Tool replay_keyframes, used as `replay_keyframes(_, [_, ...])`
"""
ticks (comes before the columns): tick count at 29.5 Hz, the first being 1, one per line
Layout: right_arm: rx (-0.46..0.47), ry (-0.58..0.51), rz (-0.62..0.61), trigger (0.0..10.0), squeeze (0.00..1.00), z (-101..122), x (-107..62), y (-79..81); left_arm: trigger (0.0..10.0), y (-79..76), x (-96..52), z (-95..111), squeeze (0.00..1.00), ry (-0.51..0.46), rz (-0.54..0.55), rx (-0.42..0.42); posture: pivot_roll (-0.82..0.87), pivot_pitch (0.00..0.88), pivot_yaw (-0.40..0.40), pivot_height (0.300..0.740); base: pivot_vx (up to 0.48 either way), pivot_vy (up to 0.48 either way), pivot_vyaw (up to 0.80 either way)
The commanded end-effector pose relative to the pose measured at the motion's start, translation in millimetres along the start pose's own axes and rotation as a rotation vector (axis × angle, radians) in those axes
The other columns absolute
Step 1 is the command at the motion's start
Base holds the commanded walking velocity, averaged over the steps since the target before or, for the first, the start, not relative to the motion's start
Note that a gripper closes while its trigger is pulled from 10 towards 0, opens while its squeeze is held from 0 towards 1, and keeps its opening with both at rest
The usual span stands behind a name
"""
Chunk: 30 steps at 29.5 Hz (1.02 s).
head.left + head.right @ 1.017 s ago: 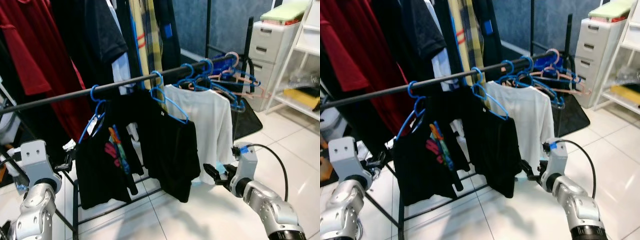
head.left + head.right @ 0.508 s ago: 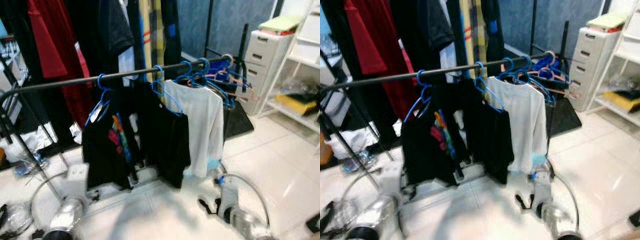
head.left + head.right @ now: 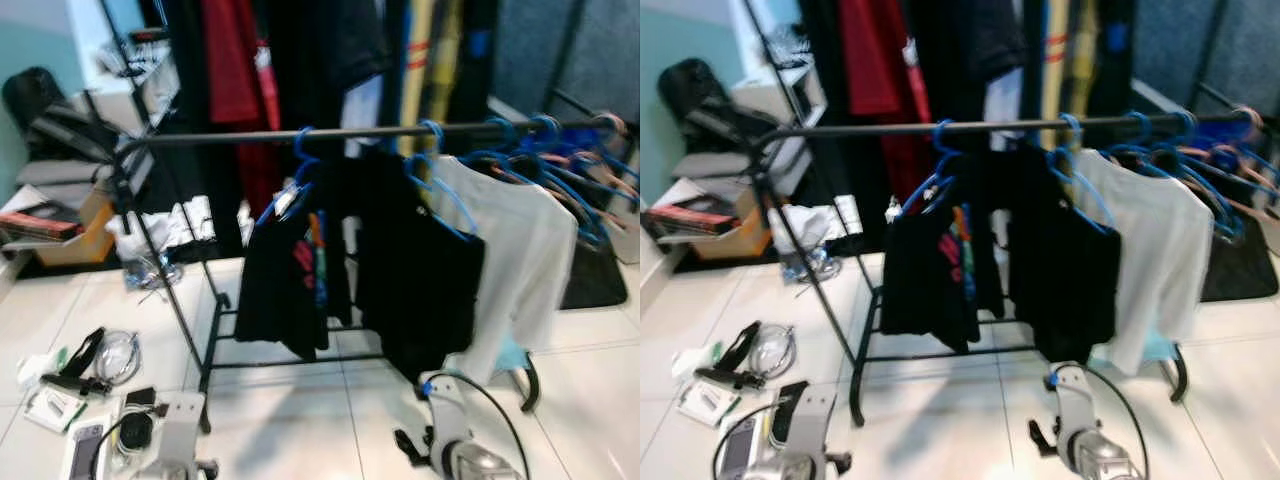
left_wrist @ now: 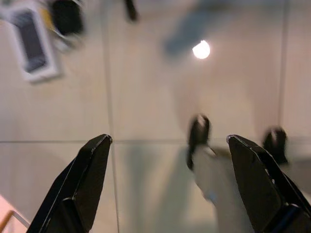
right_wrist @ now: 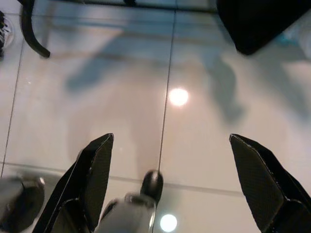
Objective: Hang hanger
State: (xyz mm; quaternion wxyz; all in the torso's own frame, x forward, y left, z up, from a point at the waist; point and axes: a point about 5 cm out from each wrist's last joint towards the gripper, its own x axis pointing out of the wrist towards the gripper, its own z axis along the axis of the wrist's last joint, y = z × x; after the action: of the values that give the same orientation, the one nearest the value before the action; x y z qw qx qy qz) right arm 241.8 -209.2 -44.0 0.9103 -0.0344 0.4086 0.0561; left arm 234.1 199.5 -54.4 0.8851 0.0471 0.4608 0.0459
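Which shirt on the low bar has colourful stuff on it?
The black shirt at the rail's left end, on a blue hanger. It has a bright print; the other black shirt and the white shirt look plain.

glossy white tiled floor [image 3: 300,420] with dark grout lines. standing on it, the black clothes rack [image 3: 200,330] on its foot rails. left of the rack, a scatter lying flat: coiled cable [image 3: 117,355], black strap [image 3: 80,355], small packet [image 3: 55,408], phone [image 3: 85,440]. dark mat [image 3: 595,275] far right.
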Motion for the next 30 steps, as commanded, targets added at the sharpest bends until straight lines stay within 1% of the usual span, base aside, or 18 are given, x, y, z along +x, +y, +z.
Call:
replay_keyframes(1, [0.002,-0.001,-0.003,10.0,0.0,0,1.4,4.2,10.0,5.5,0.2,4,0.0,-0.013,0.03,-0.018,-0.03,0.0,-0.007,0.74,0.0,0.0,0.73])
replay_keyframes(3, [-0.018,-0.004,-0.034,10.0,0.0,2,1.6,1.2,10.0,9.2,0.5,9,0.0,-0.022,0.06,-0.039,-0.03,0.0,-0.009,0.74,0.0,0.0,0.76])
replay_keyframes(4, [-0.018,-0.008,-0.049,10.0,0.0,4,1.7,0.0,10.0,12.6,0.4,10,0.0,-0.027,0.073,-0.057,-0.03,0.0,-0.005,0.74,0.0,0.0,0.0])
replay_keyframes(8, [-0.015,-0.01,-0.058,10.0,0.0,4,1.8,-0.6,10.0,14.8,0.3,11,0.0,-0.03,0.08,-0.069,-0.03,0.0,-0.005,0.74,0.0,0.0,0.0])
replay_keyframes(9, [-0.012,-0.018,-0.071,10.0,0.0,6,2.4,-0.2,10.0,20.1,0.2,12,0.0,-0.04,0.091,-0.098,-0.03,0.0,0.011,0.74,0.0,0.0,0.0])
replay_keyframes(10, [-0.013,-0.023,-0.075,10.0,0.0,7,2.4,-0.9,10.0,21.7,0.2,13,0.0,-0.042,0.093,-0.107,-0.04,0.0,0.027,0.74,0.0,0.0,0.0])
replay_keyframes(12, [-0.013,-0.023,-0.075,10.0,0.0,7,2.4,-0.9,10.0,21.7,0.2,13,0.0,-0.042,0.093,-0.107,-0.04,0.0,0.027,0.74,0.0,0.0,0.0])
replay_keyframes(14, [-0.015,-0.027,-0.078,10.0,0.0,8,2.4,-1.4,10.0,22.6,0.2,13,0.0,-0.043,0.094,-0.112,-0.04,0.0,0.027,0.74,0.0,-0.446,0.0])
replay_keyframes(15, [-0.011,-0.031,-0.08,10.0,0.0,8,2.5,-1.2,10.0,22.7,0.2,14,0.0,-0.039,0.087,-0.108,-0.05,0.0,0.043,0.74,0.0,-0.465,0.0])
replay_keyframes(17, [-0.008,-0.035,-0.081,10.0,0.0,9,2.7,-0.7,10.0,23.0,0.3,14,0.0,-0.039,0.083,-0.102,-0.05,0.0,0.051,0.74,0.0,-0.465,0.0])
replay_keyframes(20, [-0.009,-0.037,-0.087,10.0,0.0,9,3.1,0.5,10.0,23.0,0.4,13,0.0,-0.037,0.082,-0.096,-0.05,0.0,0.052,0.74,0.0,-0.469,0.0])
replay_keyframes(22, [-0.002,-0.037,-0.09,10.0,0.0,8,3.1,0.5,10.0,23.4,0.3,12,0.0,-0.034,0.084,-0.098,-0.04,0.0,0.043,0.74,0.0,-0.472,0.0])
replay_keyframes(30, [-0.022,-0.017,-0.087,10.0,0.0,3,2.0,-1.2,10.0,21.1,0.5,10,0.0,-0.036,0.09,-0.121,-0.01,0.0,-0.01,0.74,0.0,0.0,0.0])
